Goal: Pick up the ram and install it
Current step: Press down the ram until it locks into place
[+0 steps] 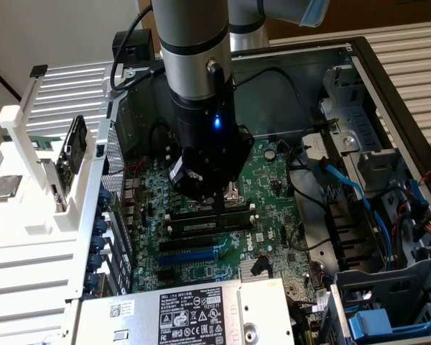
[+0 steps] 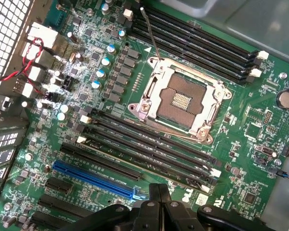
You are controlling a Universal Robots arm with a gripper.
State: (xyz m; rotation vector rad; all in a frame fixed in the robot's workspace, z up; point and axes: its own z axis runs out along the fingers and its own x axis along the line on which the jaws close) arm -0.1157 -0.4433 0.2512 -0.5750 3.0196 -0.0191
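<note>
The ram (image 1: 205, 224), a long thin stick with a white label, stands on edge in one of the black memory slots (image 1: 201, 237) on the green motherboard (image 1: 273, 180). My gripper (image 1: 221, 208) points straight down with its fingers shut, the tips at the ram's top edge near its middle. Nothing is gripped between them. In the wrist view the shut gripper (image 2: 159, 192) hangs just over the bank of black memory slots (image 2: 149, 144) beside the CPU socket (image 2: 180, 101).
A blue expansion slot (image 2: 94, 178) runs parallel to the memory slots. A second slot bank (image 2: 202, 48) lies beyond the socket. The labelled power supply (image 1: 194, 313), blue cables (image 1: 352, 187) and a drive cage (image 1: 388, 287) crowd the case. A white rack (image 1: 29, 180) stands outside it.
</note>
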